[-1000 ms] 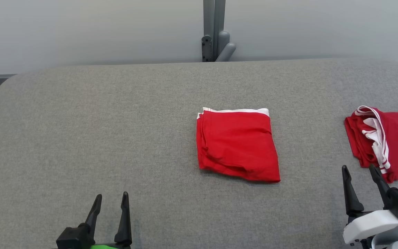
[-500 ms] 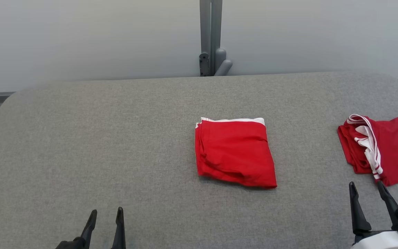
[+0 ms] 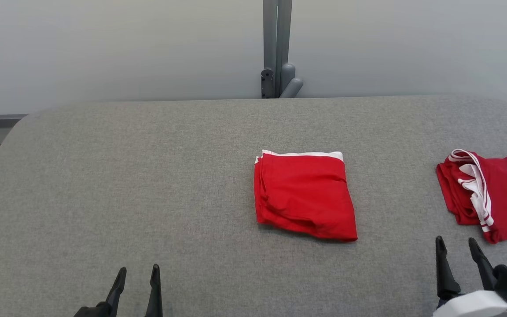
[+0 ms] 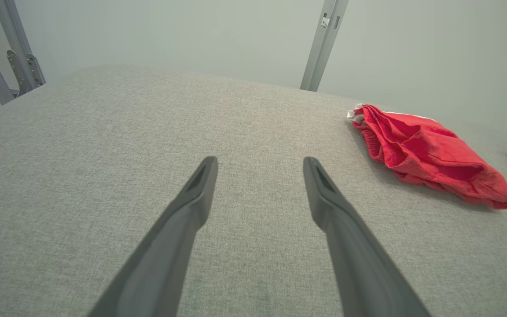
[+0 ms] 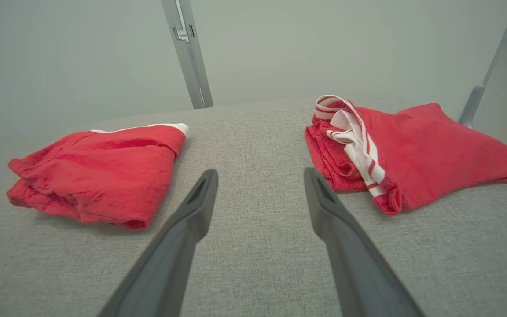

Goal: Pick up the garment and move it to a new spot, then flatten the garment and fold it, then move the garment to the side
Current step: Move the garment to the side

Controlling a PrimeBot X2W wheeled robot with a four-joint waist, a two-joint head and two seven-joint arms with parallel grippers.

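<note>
The left hand (image 3: 139, 268) sits low at the near left of the desk (image 3: 126, 176), its two dark fingers wide apart with nothing between them. In its wrist view the fingers (image 4: 192, 207) hang over bare grey cloth. The right hand (image 3: 456, 241) is at the near right, also wide and holding nothing; its white wrist shows at the lower corner of the head view. Neither hand touches any cloth. The garment (image 3: 305, 196) lies near the middle of the desk, well apart from the left hand and nearer the right one. It is red and folded into a rough square, with a white band along its far edge and stacked layers showing down its left side. From the right wrist it lies ahead and left of the fingers, its near edge rounded and a little puffed. A second garment (image 3: 500, 189), red with white striped trim, lies folded at the right edge of the desk, just beyond the right hand and apart from the first. The desk is covered in grey fabric with rounded far corners. Behind it stands a grey post (image 3: 276, 44) against a pale wall (image 3: 104, 44).
</note>
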